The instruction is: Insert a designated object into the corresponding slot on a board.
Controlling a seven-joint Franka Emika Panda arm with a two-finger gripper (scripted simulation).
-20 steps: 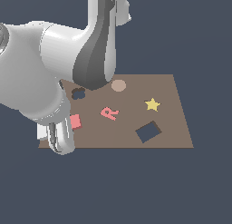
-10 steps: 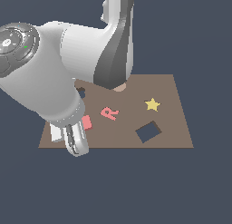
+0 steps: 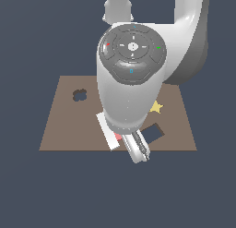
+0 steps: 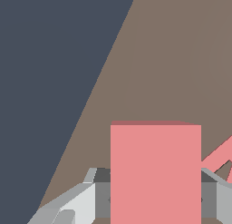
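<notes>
A: Surface first: what carries everything?

B: A flat brown board (image 3: 60, 130) floating in a plain dark blue-grey void; no walls or furniture show.

A: And the salmon-red block (image 4: 155, 173)?

B: In the wrist view it fills the space between the pincer (image 4: 154, 198) fingers (image 4: 74, 205), gripped on both flanks, its long axis running straight out from the pincer. It hangs over the board.

A: The slot (image 3: 153, 133)?

B: A dark navy rectangle, set askew, just beside the pincer (image 3: 136, 151) on the exterior view's right. A yellow star (image 3: 157, 107) lies beyond it; a clover-shaped hole (image 3: 80, 95) sits well apart.
</notes>
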